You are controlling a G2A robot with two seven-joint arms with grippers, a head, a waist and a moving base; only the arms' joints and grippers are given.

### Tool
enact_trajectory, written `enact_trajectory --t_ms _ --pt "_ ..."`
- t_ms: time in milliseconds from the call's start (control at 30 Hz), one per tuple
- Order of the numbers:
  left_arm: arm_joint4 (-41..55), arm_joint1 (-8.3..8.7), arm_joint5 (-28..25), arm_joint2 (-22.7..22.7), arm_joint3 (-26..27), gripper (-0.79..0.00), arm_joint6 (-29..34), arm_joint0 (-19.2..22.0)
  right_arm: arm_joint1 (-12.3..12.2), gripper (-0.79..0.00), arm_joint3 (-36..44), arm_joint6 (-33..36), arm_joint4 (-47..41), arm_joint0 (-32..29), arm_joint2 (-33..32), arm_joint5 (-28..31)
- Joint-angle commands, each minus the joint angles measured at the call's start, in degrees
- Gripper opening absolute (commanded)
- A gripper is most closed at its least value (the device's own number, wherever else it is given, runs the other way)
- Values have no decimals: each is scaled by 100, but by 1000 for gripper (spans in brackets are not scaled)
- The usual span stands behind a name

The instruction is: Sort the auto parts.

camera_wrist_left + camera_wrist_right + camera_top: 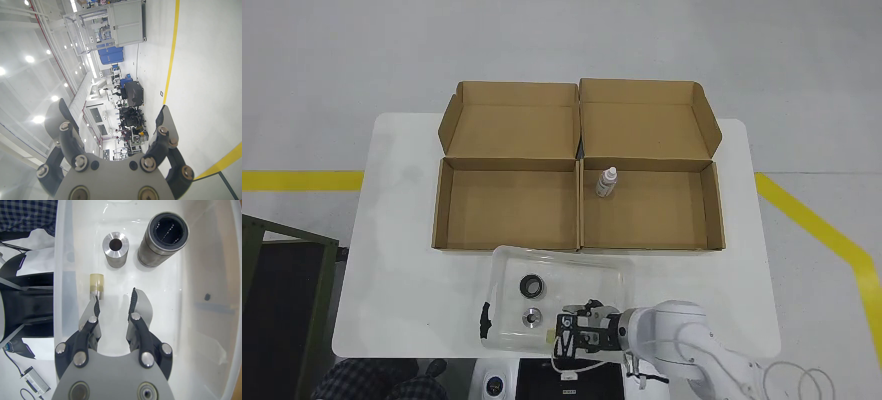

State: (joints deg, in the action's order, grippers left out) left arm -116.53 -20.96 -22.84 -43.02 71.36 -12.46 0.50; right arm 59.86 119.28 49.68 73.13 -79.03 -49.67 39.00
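Observation:
A clear plastic tray (504, 262) sits at the table's near edge. In it stand a black-rimmed linear bearing (163, 238) (532, 286) and a steel bushing (115, 249) (531, 318). A small cylinder with a yellowish cap (96, 286) lies near the tray wall (64, 256). My right gripper (114, 303) (574, 335) is above the tray floor, open, with nothing between its fingers. One fingertip (96, 306) partly hides the small cylinder's metal end. My left gripper (113, 113) is open and holds nothing, aimed at the room and away from the table.
Two open cardboard boxes (507, 205) (647, 208) stand side by side behind the tray. A small white bottle (605, 181) stands in the right one. A black piece (485, 320) sits at the tray's left edge. A cable and small device (35, 381) lie beside the tray.

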Motion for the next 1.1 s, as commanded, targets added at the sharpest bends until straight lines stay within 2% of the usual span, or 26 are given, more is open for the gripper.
enact_trajectory --t_ms 0,400,1067 --pt "0 0 0 0 0 0 0 0 28 -459 -71 165 -170 125 85 -37" --pt "0 0 0 0 0 0 0 0 209 -440 -500 541 -678 745 645 -284" --pt "0 0 0 0 0 0 0 0 341 -397 -774 576 -366 1088 1082 -577"
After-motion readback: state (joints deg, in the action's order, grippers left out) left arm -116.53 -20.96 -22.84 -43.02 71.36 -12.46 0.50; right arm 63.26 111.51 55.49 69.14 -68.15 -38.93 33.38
